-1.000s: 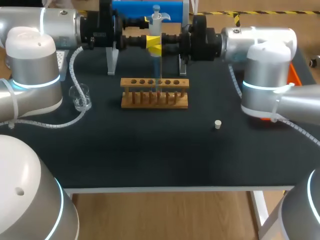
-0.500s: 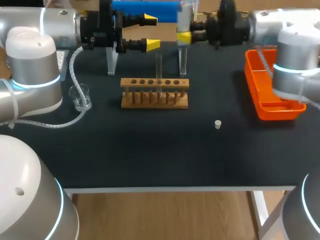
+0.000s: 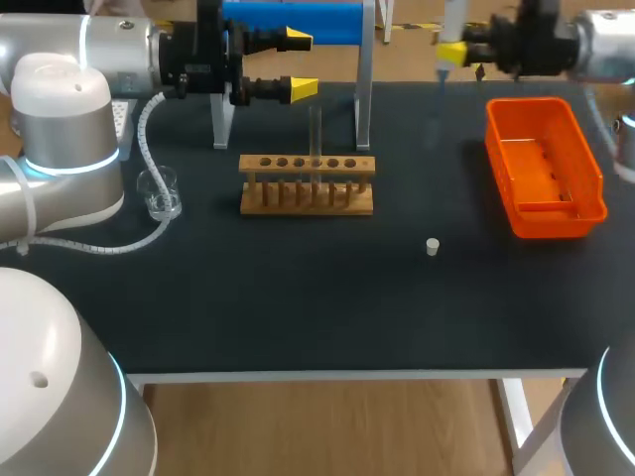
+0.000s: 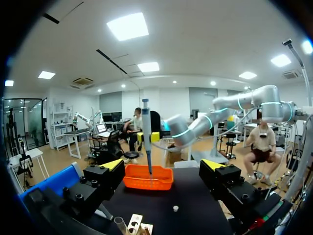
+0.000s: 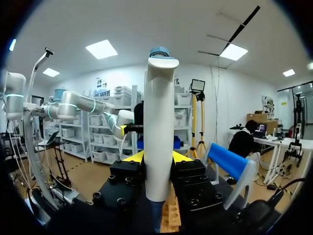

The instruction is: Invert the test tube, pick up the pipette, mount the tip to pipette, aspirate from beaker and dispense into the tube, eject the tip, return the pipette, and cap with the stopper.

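**White, blue-capped pipette (image 5: 159, 122) clamped in the right pincer (image 3: 451, 50)**

The pipette is gripped upright between both fingers, with its head above them and its shaft below. It is held near the far corner of the orange plastic tray (image 3: 556, 226). The left pincer (image 3: 298, 63) is spread wide and empty beyond the wooden tube rack (image 3: 308, 198), in which the clear glass test tube (image 3: 316, 134) stands. The small white stopper (image 3: 432, 246) lies on the black table (image 3: 298, 297).

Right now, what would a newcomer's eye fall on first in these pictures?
The bright orange bin at the table's right side stands out most, and near its far end the right gripper holds a white pipette upright between its fingers. Mid-table, a wooden rack carries one clear test tube, with the left gripper, fingers open, behind it.
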